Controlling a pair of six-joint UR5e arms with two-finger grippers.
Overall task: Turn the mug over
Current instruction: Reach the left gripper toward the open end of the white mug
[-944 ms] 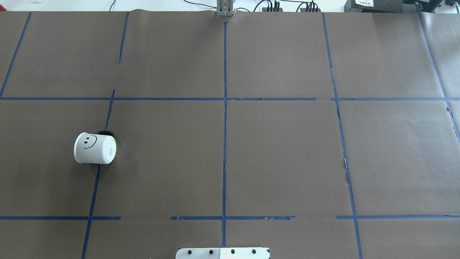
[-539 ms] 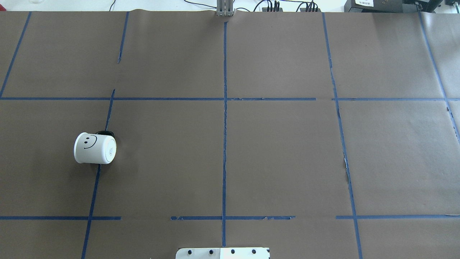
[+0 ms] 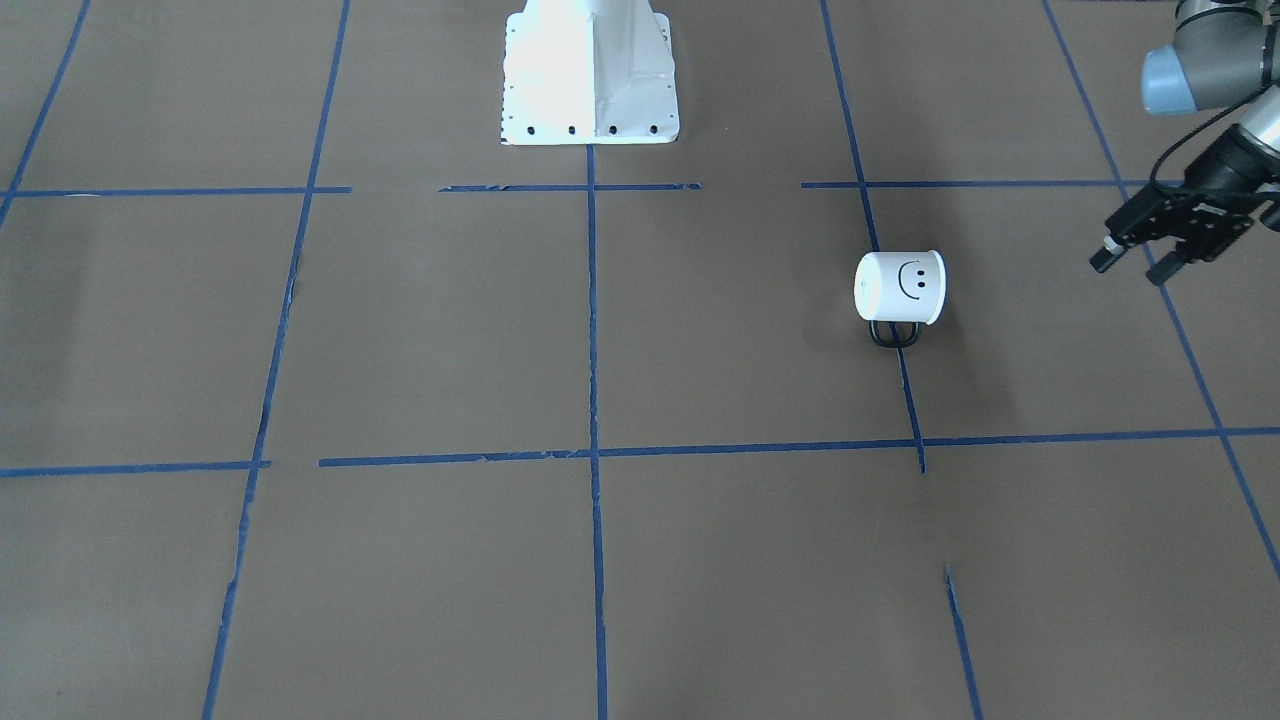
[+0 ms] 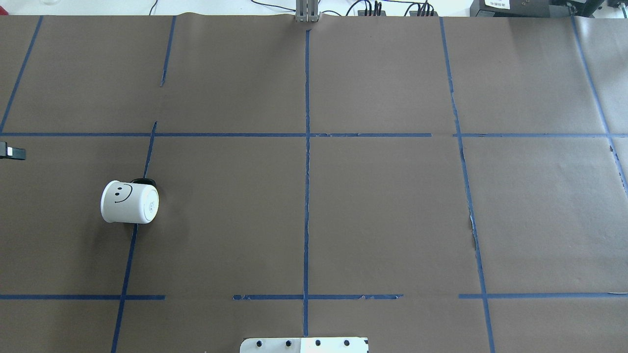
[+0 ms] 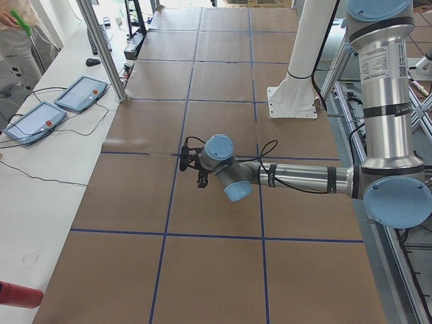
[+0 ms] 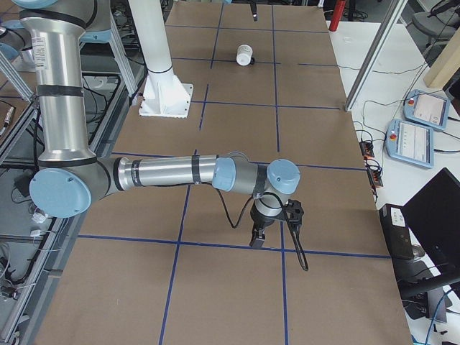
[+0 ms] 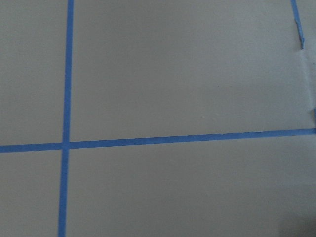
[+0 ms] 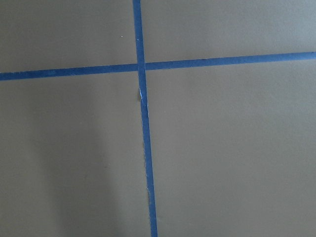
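The white mug (image 4: 129, 202) lies on its side on the brown paper at the table's left, smiley face up, flat base toward the table's middle. It also shows in the front-facing view (image 3: 899, 287), its black loop handle (image 3: 893, 334) on the side away from the robot. My left gripper (image 3: 1130, 268) hovers open and empty beyond the mug's mouth end, well apart from it; one fingertip (image 4: 12, 152) shows at the overhead view's left edge. My right gripper (image 6: 257, 237) shows only in the right side view, over the table's far right; it is open.
Blue tape lines grid the brown paper. The white robot base (image 3: 590, 75) stands at the table's near middle edge. A metal post (image 4: 307, 12) and cables sit at the far edge. Two teach pendants (image 5: 81, 93) lie on the white bench beyond.
A fingertip of my left gripper has come into the overhead view at its left edge. The mug has not moved.
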